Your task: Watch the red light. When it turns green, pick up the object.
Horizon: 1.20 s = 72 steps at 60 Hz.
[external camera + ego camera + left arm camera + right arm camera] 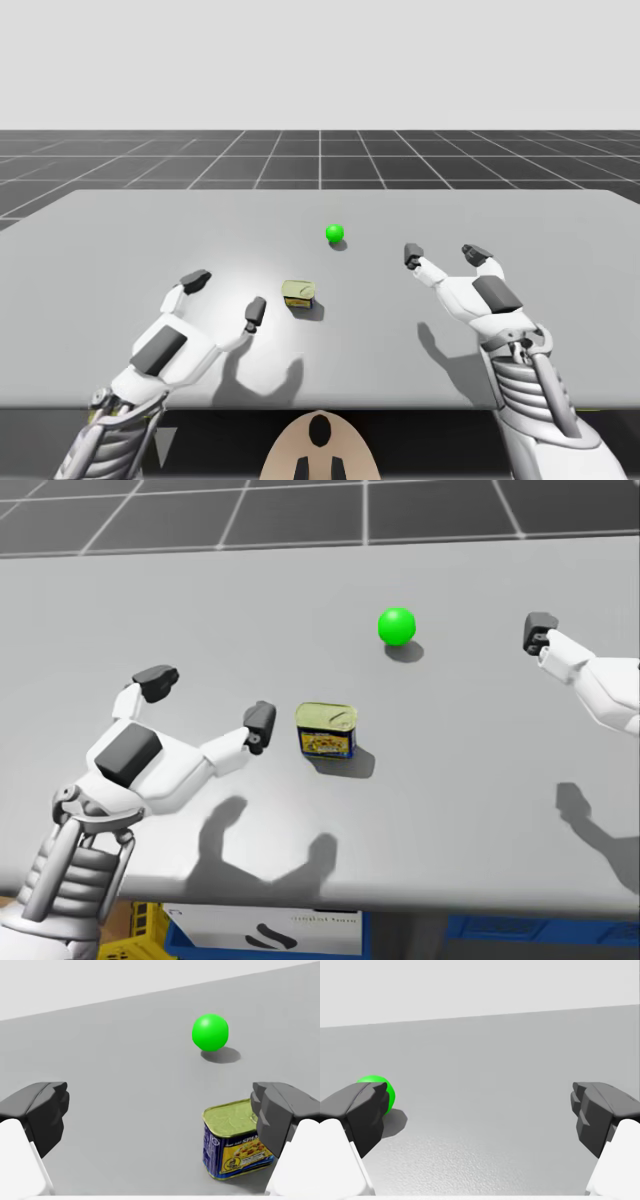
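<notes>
Both fingers of my left end effector stand wide apart and hold nothing. It hangs low over the left half of the surface, nearer the front edge than the far one. The blue rectangular can stands upright just ahead of the finger on the inner side. It is close to that finger's tip but apart from it, and it is not between the two fingers. The can sits about the middle of the surface, a little toward the front edge. My right end effector is likewise spread wide and empty, over the right half of the surface and well apart from the can. The light, a small ball glowing green, rests on the surface beyond the can toward the far edge, nearer my right end effector. In the right wrist view it lies partly behind one finger's tip.
</notes>
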Tool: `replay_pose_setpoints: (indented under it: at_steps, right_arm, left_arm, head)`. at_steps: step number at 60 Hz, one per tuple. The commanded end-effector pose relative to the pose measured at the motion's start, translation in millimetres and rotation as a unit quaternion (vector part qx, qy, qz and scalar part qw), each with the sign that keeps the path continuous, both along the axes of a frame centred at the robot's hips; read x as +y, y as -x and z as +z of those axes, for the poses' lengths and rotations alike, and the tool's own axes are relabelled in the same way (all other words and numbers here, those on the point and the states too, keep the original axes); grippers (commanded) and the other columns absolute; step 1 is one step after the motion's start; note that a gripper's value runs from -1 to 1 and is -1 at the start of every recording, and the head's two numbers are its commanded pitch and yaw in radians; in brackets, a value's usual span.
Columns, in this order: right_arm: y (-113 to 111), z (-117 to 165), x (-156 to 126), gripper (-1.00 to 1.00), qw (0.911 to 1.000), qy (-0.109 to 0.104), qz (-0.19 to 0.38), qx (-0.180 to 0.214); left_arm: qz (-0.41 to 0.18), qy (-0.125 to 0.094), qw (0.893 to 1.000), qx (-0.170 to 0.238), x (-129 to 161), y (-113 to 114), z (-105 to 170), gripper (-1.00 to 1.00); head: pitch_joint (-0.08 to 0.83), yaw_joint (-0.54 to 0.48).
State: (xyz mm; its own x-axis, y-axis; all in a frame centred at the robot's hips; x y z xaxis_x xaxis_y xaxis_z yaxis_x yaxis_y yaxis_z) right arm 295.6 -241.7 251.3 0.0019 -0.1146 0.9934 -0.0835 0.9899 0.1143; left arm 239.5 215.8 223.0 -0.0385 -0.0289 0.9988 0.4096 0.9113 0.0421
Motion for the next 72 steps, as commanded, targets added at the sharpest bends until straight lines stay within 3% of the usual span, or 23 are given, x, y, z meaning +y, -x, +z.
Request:
replay_pose_setpoints:
  at_steps: [1,7,11,24,32,47,63,72]
  right_arm:
    - [0,-1,2,-1.0,1.0,-0.004,-0.001,0.0]
    - [0,-2,2,-1.0,1.0,-0.002,-0.001,0.0]
    - [0,-1,2,-1.0,1.0,-0.002,-0.001,0.0]
    - [0,-1,2,-1.0,1.0,-0.003,0.0,0.0]
    - [0,0,1,-1.0,1.0,-0.004,0.0,-0.002]
    - [1,1,1,-1.0,1.0,-0.005,0.0,-0.002]
    - [1,2,1,-1.0,1.0,-0.007,0.0,-0.004]
    - [2,3,0,-1.0,0.9999,-0.009,0.0,-0.006]
  left_arm:
    - [-0.072,-0.013,0.996,0.044,-19,25,-13,-1.0]
    - [-0.092,-0.01,0.993,0.072,-32,26,-27,-1.0]
    - [-0.083,-0.027,0.993,0.077,-43,21,-42,-1.0]
    - [-0.057,-0.019,0.992,0.112,-73,1,-61,-1.0]
    - [-0.033,0.0,0.989,0.142,-91,-20,-65,-1.0]
    - [-0.01,0.012,0.988,0.157,-121,-44,-72,-1.0]
    - [-0.017,0.041,0.98,0.193,-146,-56,-75,-1.0]
    - [-0.022,0.045,0.98,0.191,-161,-58,-74,-1.0]
  head:
    - [0.655,0.1]
    - [0.656,0.1]
    - [0.655,0.1]
    - [0.653,0.1]
    - [0.651,0.1]
    - [0.649,0.09]
    - [0.647,0.09]
    - [0.644,0.09]
